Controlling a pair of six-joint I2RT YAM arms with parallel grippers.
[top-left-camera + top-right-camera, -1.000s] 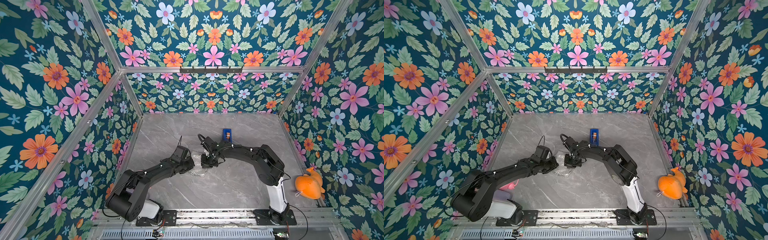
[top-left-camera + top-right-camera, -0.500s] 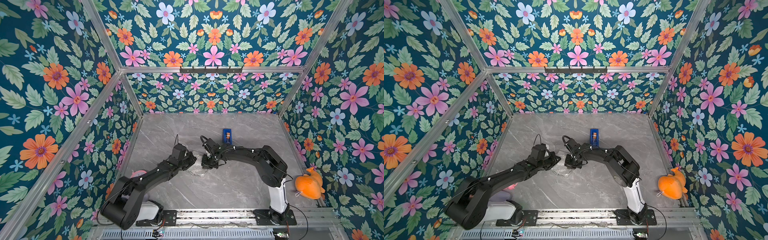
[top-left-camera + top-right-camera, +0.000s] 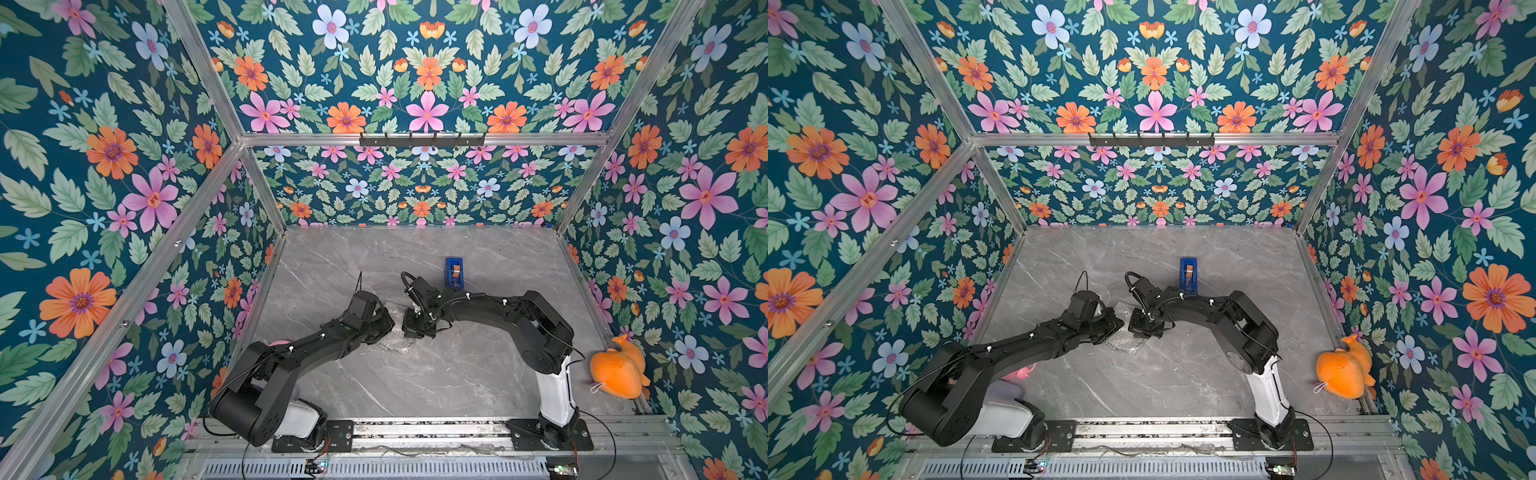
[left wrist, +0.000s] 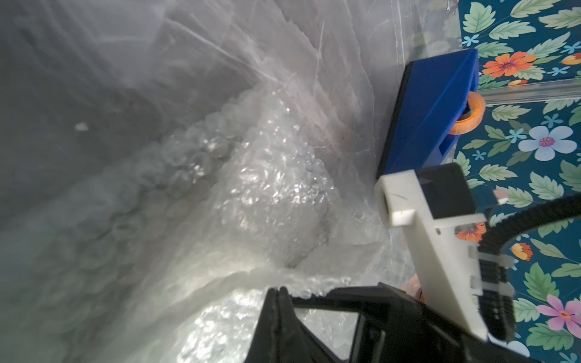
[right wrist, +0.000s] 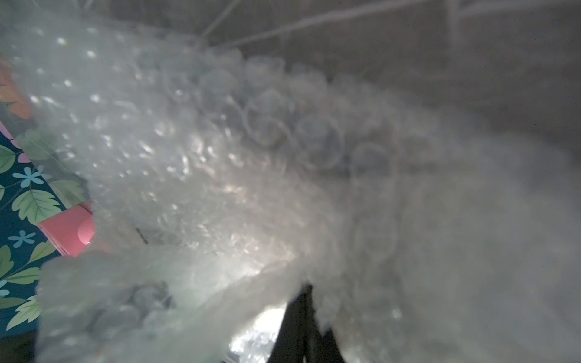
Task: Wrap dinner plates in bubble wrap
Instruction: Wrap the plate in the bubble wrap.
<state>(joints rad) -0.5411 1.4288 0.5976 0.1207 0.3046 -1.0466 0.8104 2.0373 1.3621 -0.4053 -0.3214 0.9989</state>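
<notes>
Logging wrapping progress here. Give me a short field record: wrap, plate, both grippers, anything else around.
wrap: clear bubble wrap sheet, bunched between the two arms
dinner plate: not visible
left gripper: jaws shut on the wrap
right gripper: jaws shut on the wrap
other: blue plastic tape dispenser beyond the right arm; orange plush toy by the wall
</notes>
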